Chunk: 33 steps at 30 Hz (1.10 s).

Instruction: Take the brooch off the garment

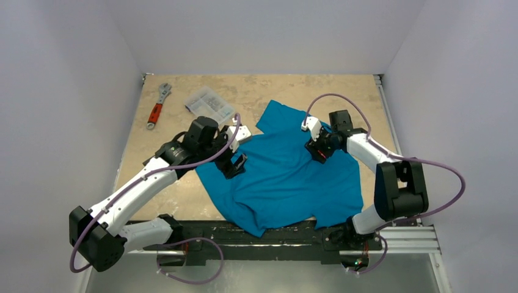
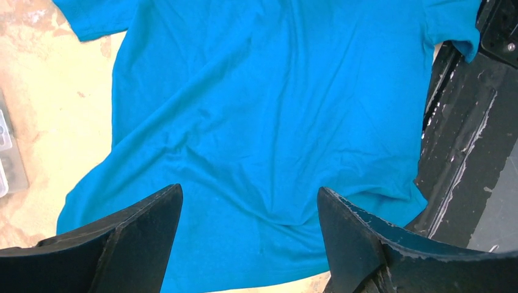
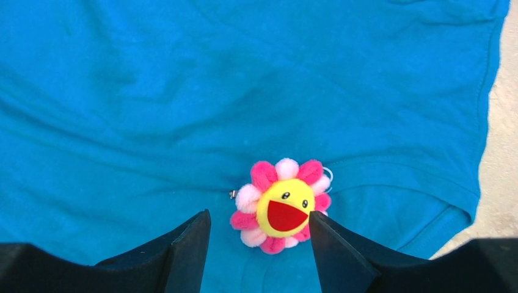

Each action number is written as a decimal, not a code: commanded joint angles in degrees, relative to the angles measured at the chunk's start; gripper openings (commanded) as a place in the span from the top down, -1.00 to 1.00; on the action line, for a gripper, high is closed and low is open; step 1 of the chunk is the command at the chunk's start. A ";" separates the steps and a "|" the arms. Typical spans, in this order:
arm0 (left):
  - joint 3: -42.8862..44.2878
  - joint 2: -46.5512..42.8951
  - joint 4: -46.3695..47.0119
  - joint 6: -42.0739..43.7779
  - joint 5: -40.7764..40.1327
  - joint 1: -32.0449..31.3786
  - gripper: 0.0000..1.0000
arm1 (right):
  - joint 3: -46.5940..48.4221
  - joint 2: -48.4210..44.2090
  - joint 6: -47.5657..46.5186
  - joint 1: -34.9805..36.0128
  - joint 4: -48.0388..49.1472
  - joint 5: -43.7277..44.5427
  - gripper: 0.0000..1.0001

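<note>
White walls close in a beige bench [image 1: 275, 88], and most of its near-right part is covered by the garment [image 1: 287, 177], a teal T-shirt lying flat with its hem draped over the near edge. A red-handled wrench [image 1: 157, 107] and a clear plastic box [image 1: 209, 104] sit toward the far-left corner, well apart from the work.

The brooch [image 3: 280, 206] is pinned on the cloth toward the bench's right edge. The overhead view hides it beneath the right hand [image 1: 317, 149]. In the right wrist view it lies face up directly ahead of that hand, flanked by the 2 fingers [image 3: 183, 250], which stand spread with nothing pinched. The one on the right of that view is just beside the petals; I cannot tell if it touches.

The flower is round, so it has no long axis of its own. A glint of metal on each side suggests the pin runs across, from finger to finger.

The left hand [image 1: 235, 163] hovers over the shirt's left side, jaws spread wide, only bare cloth below. The right arm is clearly the nearer, and the coming move looks like its own: close on the flower.
</note>
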 commanded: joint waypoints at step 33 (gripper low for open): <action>-7.82 1.98 20.88 -0.14 6.97 0.41 -0.64 | 6.60 3.97 4.96 3.92 -13.60 -9.64 1.00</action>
